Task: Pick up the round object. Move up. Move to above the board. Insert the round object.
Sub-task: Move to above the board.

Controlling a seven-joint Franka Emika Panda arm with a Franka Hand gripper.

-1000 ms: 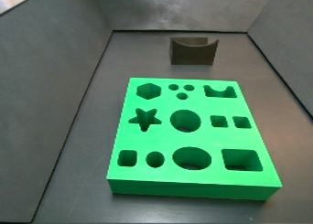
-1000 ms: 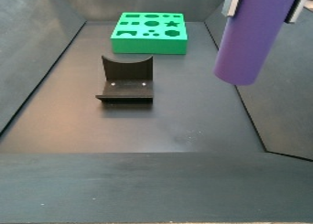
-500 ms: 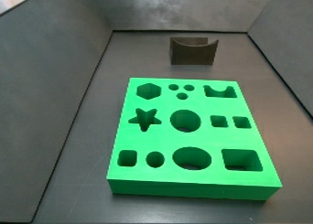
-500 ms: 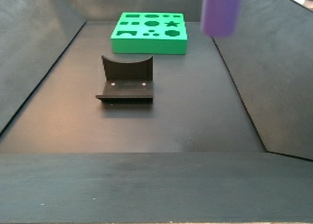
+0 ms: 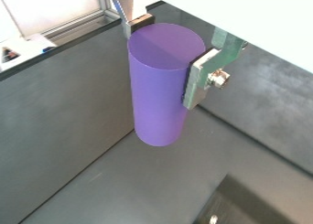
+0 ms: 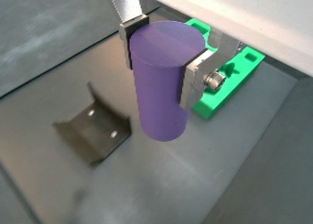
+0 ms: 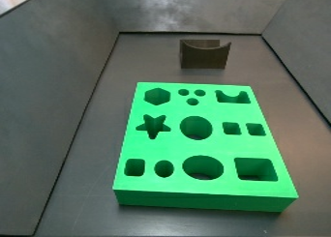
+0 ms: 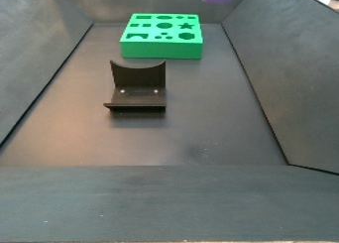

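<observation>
High above the dark floor, the gripper (image 6: 159, 56) is clamped on the tall, smooth matte purple cylinder (image 6: 160, 80), pads near its top end. It looks rigid and probably light, though perhaps slick; the grip seems sound. Near the far wall lies the bright green slab board (image 8: 163, 35), holes empty.

both wrist views look steeply down past gripper (image 6: 159, 58) at floor, close. both side views share board (image 7: 200, 144) and fixture (image 8: 137, 87), facing opposite ways, high, farther off.
</observation>
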